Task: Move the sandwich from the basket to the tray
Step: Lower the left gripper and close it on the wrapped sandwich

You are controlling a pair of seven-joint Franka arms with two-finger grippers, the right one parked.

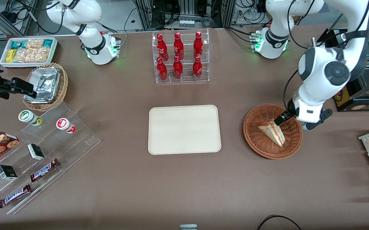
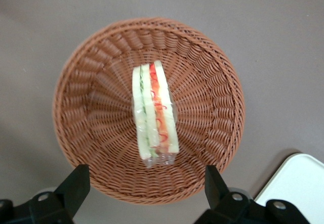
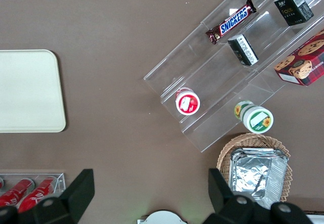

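Item: sandwich (image 2: 154,112), wrapped wedge, lying in the basket (image 2: 91,82), filling edge up; tray (image 1: 184,129) bare, toward the table's middle.

Step in hand: we judge it the descent to grasp. We advise lowering with one finger on each bread face and closing gently, so nothing crushes.

Tool: gripper (image 2: 147,188) above the basket, fingers (image 2: 76,183) spread wide, holding and touching nothing.
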